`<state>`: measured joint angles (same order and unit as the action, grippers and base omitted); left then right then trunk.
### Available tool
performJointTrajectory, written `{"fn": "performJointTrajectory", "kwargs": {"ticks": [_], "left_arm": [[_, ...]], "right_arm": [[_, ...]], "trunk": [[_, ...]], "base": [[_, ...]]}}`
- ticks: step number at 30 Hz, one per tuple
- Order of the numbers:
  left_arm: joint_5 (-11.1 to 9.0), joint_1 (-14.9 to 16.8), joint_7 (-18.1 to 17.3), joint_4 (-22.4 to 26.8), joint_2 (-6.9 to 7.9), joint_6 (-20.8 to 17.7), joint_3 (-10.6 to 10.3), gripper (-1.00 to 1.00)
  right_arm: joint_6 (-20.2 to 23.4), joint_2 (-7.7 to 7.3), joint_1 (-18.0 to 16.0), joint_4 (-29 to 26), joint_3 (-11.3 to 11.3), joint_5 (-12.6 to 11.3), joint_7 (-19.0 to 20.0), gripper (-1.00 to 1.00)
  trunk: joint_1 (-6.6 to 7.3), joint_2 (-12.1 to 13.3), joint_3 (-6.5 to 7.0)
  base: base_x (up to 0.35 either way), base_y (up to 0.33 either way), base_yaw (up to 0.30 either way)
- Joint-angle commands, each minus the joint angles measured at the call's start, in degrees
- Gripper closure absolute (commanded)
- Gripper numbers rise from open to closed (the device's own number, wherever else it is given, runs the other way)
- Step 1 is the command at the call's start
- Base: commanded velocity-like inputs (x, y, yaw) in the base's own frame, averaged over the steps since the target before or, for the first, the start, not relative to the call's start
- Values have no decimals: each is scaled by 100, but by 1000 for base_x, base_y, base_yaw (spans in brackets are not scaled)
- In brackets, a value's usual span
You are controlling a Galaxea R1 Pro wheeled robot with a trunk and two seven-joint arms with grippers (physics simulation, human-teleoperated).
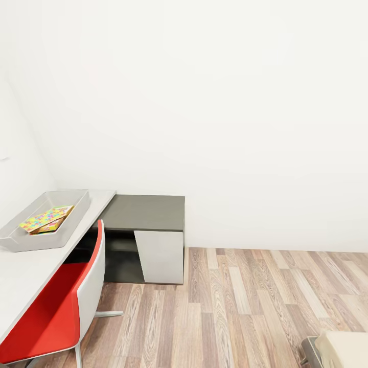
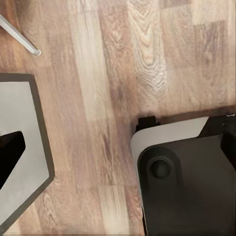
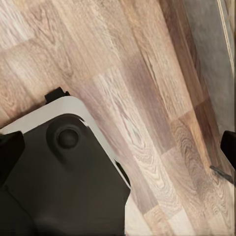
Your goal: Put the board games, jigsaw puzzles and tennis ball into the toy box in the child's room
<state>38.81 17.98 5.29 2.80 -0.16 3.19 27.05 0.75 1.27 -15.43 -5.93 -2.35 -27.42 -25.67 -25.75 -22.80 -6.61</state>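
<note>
Evidently in transit; toy box [image 1: 30, 240] on the worktop [image 1: 25, 278] holds a puzzle [image 1: 47, 219]; next, approach the bed [image 1: 343, 348]; tool states untellable.

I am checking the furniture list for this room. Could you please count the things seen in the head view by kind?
Toy box: 1
Colourful flat toys inside it: at least 1, exact number unclear
Table: 1
Red chair: 1
Bed corner: 1
Total: at least 5

Black base [image 2: 189, 191] (white-rimmed, round knob)
</note>
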Motion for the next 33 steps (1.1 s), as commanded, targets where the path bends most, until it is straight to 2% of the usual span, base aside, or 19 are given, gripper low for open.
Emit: {"fn": "performJointTrajectory", "kwargs": {"ticks": [1,8,15,20,25,33], "left_arm": [[56,-31,25,-7,2,20,48,-100],[62,-257,25,-7,23,9,54,-100],[66,-487,23,-8,68,-5,43,-100],[65,-669,22,-8,130,-9,32,-100],[65,-755,12,-11,199,-40,29,-100],[65,-844,8,-85,258,-123,28,-100]], "right_arm": [[-11,-6,51,-6,-28,-30,-26,-100],[-273,-17,161,121,-28,-55,-26,-100],[-320,-1,175,420,-28,-90,-26,-100],[-321,-37,347,513,-22,-95,-27,-100],[-321,-46,478,524,-21,-67,-26,-100],[-321,-47,507,523,-20,-55,-26,-100]], "trunk": [[-3,-12,-12],[-3,-12,-12],[-3,-12,-12],[-3,-12,-12],[-3,-12,-12],[-3,-12,-12]], "base": [[0,0,0],[0,0,0],[0,0,0],[0,0,0],[0,0,0],[0,0,0]]}}
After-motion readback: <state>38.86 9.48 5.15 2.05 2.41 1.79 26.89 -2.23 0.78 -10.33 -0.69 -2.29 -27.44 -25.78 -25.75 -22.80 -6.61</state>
